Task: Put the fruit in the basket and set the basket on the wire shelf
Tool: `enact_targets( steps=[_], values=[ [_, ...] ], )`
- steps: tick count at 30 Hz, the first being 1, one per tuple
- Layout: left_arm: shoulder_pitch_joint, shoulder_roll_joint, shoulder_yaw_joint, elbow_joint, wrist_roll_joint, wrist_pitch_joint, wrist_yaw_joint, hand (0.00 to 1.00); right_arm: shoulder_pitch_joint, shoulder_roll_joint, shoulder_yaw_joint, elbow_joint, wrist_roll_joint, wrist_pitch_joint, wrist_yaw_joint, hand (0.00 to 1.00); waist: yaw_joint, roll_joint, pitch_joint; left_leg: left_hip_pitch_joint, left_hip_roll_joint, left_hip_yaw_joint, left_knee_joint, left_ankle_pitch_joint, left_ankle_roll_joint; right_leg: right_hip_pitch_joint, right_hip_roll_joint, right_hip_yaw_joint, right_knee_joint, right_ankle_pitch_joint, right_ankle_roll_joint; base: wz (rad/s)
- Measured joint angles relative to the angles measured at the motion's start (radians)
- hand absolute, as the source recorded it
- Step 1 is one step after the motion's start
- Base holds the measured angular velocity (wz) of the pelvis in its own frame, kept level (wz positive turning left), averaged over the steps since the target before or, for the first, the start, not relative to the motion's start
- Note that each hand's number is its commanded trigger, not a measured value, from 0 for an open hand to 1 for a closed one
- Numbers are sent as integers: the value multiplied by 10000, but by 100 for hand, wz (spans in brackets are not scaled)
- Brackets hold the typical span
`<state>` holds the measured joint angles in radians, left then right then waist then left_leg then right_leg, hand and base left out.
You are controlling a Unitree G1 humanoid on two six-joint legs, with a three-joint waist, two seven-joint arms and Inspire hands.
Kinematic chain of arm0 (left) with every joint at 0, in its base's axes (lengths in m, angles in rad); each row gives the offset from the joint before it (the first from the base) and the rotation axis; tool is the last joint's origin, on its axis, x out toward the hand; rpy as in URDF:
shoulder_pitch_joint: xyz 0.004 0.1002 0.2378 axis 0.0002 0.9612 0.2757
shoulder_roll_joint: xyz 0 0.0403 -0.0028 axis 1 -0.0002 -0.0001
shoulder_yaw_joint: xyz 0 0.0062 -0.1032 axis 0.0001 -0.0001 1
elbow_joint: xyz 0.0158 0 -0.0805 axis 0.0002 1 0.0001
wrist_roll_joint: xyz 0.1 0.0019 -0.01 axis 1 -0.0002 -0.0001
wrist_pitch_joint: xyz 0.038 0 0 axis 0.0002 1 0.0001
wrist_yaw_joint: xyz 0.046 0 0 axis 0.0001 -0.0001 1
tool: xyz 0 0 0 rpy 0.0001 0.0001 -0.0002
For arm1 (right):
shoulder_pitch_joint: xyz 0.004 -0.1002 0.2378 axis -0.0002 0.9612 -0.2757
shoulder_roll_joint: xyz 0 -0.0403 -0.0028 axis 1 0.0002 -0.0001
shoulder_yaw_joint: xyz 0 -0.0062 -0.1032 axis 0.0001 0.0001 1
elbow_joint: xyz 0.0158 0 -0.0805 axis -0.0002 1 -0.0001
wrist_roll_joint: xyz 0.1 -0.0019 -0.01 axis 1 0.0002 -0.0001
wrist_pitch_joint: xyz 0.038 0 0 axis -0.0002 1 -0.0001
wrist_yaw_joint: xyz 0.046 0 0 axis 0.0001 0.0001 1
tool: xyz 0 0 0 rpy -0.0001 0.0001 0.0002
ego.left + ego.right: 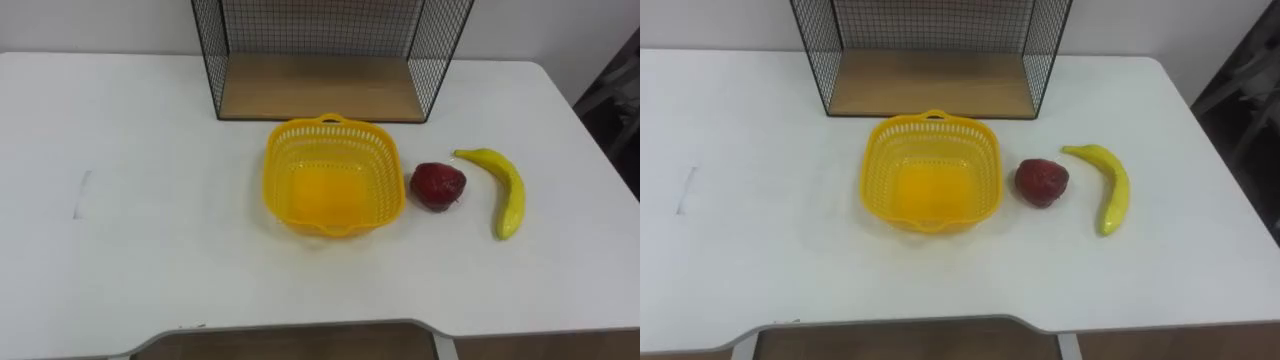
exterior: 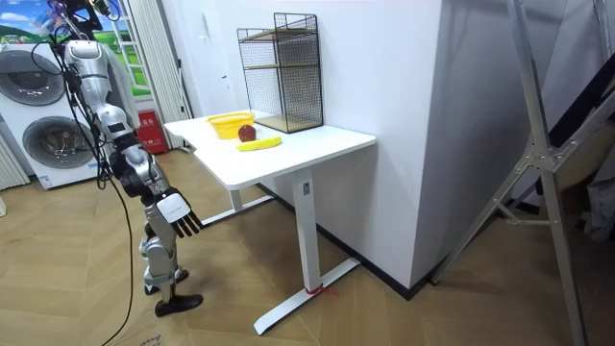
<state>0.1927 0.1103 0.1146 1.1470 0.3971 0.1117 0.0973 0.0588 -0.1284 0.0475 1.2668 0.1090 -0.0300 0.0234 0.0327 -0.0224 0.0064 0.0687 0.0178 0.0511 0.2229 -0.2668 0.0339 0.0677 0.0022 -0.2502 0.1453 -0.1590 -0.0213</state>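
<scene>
The yellow basket (image 1: 274, 180) sits empty near the middle of the white table (image 1: 130, 250). At its 3 o'clock lies the red fruit (image 1: 438, 185), just beside the basket's wall (whether the two touch cannot be told). Farther out at 3 o'clock is the banana (image 1: 513, 195), apart from the red fruit, lying lengthwise from 12 to 6. At the basket's 12 o'clock stands the wire shelf (image 1: 320, 85), its wooden bottom board bare. In the room view the robot stands at the table's long front side, its right hand (image 2: 176, 210) hanging low beside its body, fingers straight and holding nothing.
</scene>
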Motion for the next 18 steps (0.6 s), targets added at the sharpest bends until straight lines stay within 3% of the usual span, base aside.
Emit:
enact_targets(
  steps=[18],
  values=[
    [317,-45,983,43,-483,197,878,0,33,-4,-504,161,70,306,-549,0,11,119,-22,124,-91,-5,-69,2,5,105,-3,-4,37,-6,9,0]
  ],
)
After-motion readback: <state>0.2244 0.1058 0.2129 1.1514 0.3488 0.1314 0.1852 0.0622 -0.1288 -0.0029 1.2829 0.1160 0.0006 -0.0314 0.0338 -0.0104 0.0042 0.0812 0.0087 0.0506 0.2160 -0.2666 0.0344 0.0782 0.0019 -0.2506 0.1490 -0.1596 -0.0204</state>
